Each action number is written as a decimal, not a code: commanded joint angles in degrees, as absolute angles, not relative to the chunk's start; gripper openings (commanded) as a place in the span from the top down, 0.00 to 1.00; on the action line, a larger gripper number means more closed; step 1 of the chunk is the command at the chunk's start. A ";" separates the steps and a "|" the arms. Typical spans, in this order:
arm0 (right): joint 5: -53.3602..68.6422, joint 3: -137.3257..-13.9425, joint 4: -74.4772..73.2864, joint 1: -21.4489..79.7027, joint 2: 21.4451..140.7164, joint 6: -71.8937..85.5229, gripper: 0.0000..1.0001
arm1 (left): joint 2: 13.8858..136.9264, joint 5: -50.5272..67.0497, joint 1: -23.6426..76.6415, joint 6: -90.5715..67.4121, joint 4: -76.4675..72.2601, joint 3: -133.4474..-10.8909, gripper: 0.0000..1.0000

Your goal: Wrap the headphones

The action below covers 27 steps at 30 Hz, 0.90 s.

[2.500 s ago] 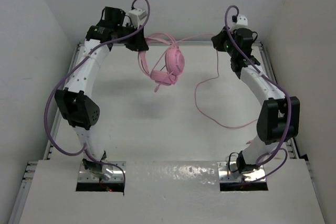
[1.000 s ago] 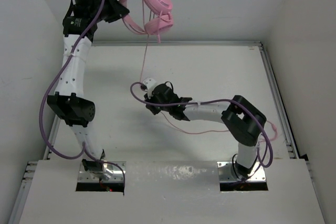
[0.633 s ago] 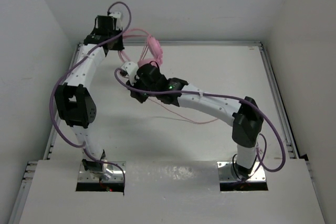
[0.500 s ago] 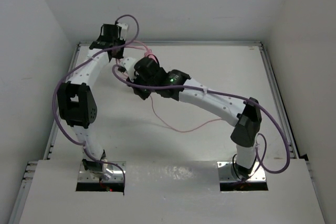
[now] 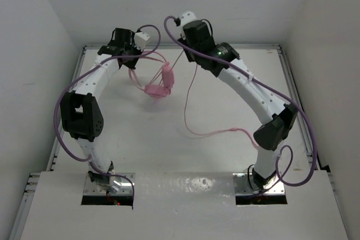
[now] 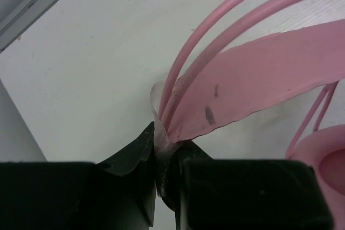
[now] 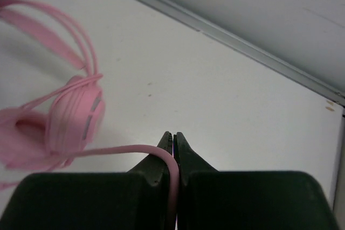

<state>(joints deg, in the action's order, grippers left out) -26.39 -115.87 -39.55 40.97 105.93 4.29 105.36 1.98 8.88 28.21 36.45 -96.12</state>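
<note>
The pink headphones [image 5: 160, 82] hang above the table's back left, earcups down. My left gripper [image 5: 130, 55] is shut on the headband [image 6: 259, 79] at its middle; one earcup [image 6: 323, 160] shows at the lower right of the left wrist view. My right gripper [image 5: 184, 46] is raised at the back centre, just right of the headphones, and is shut on the thin pink cord [image 7: 124, 149]. The cord runs from the earcups [image 7: 70, 117] into the jaws. Its loose length [image 5: 188, 111] drops to the table and trails right.
The table's raised back rail [image 5: 253, 46] and white walls close in behind both grippers. The right arm's elbow [image 5: 275, 130] stands over the cord's trailing end. Purple arm cables [image 5: 62, 139] loop beside both arms.
My right gripper has risen and swung right, away from the left gripper, drawing the cord up. The headphones now hang in plain view between the two grippers.
</note>
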 commanded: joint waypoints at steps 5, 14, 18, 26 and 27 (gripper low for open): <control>-23.23 -121.65 -28.04 39.64 102.05 1.41 1.00 | 102.04 13.00 10.55 23.92 36.47 -97.64 1.00; -3.00 -104.42 -21.97 45.86 94.57 3.08 1.00 | 109.25 17.57 8.70 2.30 38.41 -110.30 1.00; 8.14 -101.88 -22.16 49.66 94.75 6.22 1.00 | 109.51 18.98 7.91 -4.38 36.57 -112.59 1.00; 16.08 -96.58 -12.83 50.18 95.27 16.61 1.00 | 108.46 23.11 7.12 -16.25 31.73 -113.12 1.00; 16.52 -97.11 -12.92 50.27 95.71 16.96 1.00 | 108.46 23.03 7.12 -16.96 31.29 -112.94 1.00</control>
